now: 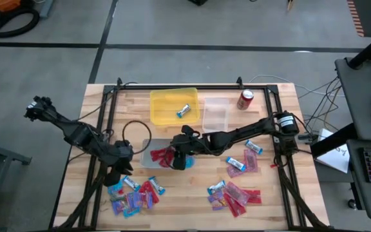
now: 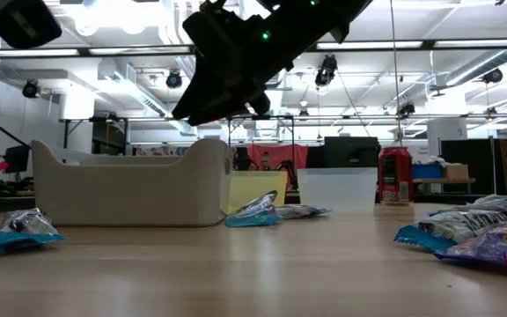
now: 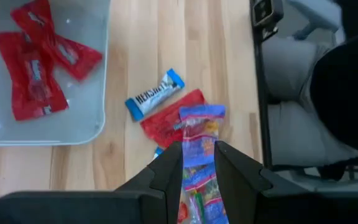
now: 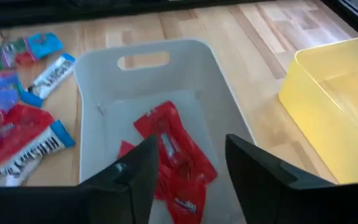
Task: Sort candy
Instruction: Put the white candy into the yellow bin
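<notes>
Red packets in white bin; yellow bin; blue-and-silver bar; purple-blue packet; red soda can; pale wood table.

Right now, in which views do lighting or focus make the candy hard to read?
Low view: bright ceiling lights backlight the arm into a silhouette, and the nearest candy is soft. Right wrist view: the red packets in the grey bin are smeared. Left wrist view: the bar is sharp, the packet under the left claw less so.

overhead, table-level, two wrist views (sharing grey bin).
</notes>
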You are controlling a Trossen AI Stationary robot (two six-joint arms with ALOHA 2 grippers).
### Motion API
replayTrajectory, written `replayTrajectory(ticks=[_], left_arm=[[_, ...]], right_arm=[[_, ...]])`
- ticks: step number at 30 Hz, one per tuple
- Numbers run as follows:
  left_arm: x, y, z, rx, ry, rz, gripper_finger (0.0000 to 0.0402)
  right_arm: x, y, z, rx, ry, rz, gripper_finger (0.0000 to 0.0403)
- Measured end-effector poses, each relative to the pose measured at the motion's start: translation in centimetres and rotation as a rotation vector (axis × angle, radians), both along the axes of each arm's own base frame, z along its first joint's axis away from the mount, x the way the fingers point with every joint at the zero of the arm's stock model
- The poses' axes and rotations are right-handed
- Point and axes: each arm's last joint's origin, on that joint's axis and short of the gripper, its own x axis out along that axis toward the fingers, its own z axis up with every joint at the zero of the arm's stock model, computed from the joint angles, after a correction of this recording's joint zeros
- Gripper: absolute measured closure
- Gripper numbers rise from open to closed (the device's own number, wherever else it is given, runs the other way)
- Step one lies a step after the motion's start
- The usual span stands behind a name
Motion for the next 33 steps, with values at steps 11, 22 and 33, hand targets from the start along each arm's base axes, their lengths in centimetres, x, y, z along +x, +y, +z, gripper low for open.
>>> replayTrajectory(ticks=[11, 22, 33], left_arm=[[0.7, -4.8, -3.6, 0.132, 0.162, -0.092, 0.0261], [1.8, -7.9, -8.6, 0.344, 0.312, -0.131, 0.0217], [2.3, -8.6, -11.1, 0.47, 0.353, -0.128, 0.023]], right_arm=[[-2.3, -0.3, 2.8, -0.08, 0.104, 0.052, 0.0209], [-5.6, -0.5, 6.8, -0.078, 0.144, 0.068, 0.0211], [-7.1, -0.6, 8.2, -0.066, 0.167, 0.086, 0.0208]])
